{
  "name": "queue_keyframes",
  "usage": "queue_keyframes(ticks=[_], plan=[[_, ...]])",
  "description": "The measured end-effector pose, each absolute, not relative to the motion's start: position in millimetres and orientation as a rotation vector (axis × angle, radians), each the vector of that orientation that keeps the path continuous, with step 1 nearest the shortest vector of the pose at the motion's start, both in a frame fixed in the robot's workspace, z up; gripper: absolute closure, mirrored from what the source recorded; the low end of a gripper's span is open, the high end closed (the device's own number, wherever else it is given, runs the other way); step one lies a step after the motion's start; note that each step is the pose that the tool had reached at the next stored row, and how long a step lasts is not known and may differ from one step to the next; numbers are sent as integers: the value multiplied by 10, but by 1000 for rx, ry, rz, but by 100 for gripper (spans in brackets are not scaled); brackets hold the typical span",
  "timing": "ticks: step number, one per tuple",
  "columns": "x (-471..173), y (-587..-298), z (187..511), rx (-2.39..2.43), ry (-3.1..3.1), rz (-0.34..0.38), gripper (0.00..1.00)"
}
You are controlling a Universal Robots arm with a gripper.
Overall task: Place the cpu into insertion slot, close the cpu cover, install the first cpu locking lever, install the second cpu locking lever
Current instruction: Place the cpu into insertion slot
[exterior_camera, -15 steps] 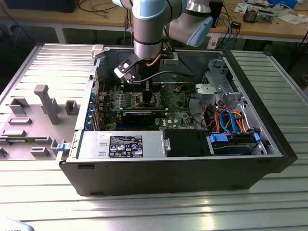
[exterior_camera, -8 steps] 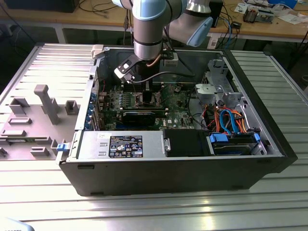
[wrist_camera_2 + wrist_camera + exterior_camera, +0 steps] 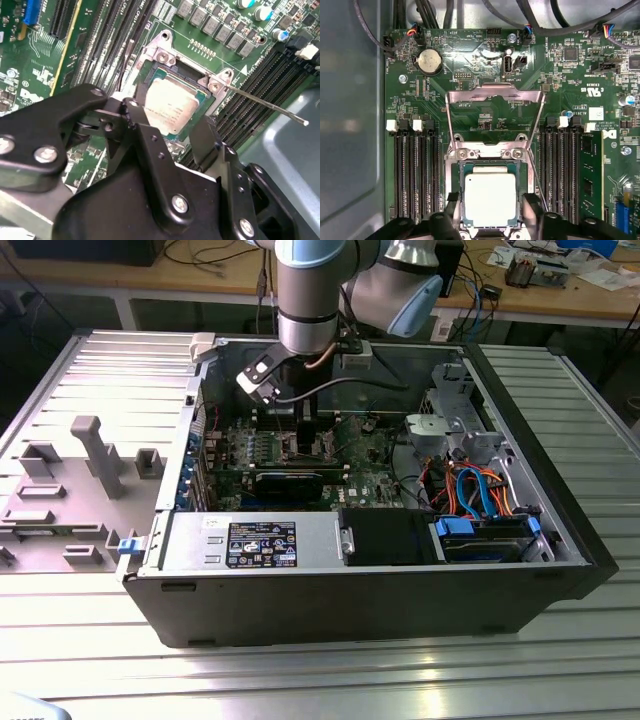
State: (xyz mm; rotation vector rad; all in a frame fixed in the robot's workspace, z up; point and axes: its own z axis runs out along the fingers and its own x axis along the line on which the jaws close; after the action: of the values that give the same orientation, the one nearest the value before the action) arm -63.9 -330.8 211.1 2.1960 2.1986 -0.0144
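Jaws stand open: the gripper (image 3: 491, 206) has its 2 black fingers (image 3: 453, 207) spread to either side of the cpu (image 3: 490, 199), each just beside an edge of the chip, with no clear contact in either wrist view. The cpu lies flat in the insertion slot (image 3: 491, 164), silvery top up, with the slot's dark rim showing around it.

The cpu cover (image 3: 495, 94) is not closed – it is swung back on its hinge at the far end of the slot from the fingers, and the green board shows through its square cut-out. In the second wrist view 1 thin metal locking lever (image 3: 260, 102) sticks out free from the corner of the slot's silver surround, passing over the long black memory slots (image 3: 250, 75). More memory slots (image 3: 415, 170) flank the socket on both sides, and a round coin cell (image 3: 429, 61) sits on the board beyond the raised cover.

In the upper centre of the exterior view the arm (image 3: 310, 300) reaches straight down into the open computer case (image 3: 350, 600) – its end is over the green board in the middle of the frame. The case lies on a ridged metal table (image 3: 300, 680), with a grey fixture plate (image 3: 70, 470) at the exterior view's left.
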Motion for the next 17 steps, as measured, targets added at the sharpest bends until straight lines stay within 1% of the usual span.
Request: queue_keyframes(ticks=[1, 2, 3, 6, 7, 9, 17], plan=[[-639, -3307, 2111, 2194, 2198, -16, 46], [-640, -3307, 2112, 2193, 2196, -20, 46], [-639, -3308, 2115, 2188, 2196, -25, 58], [-639, -3307, 2121, 2181, 2195, -35, 76], [-639, -3307, 2123, 2179, 2194, -38, 76], [-640, -3307, 2129, 2176, 2192, -43, 89], [-639, -3307, 2216, 2169, 2191, -50, 89]])
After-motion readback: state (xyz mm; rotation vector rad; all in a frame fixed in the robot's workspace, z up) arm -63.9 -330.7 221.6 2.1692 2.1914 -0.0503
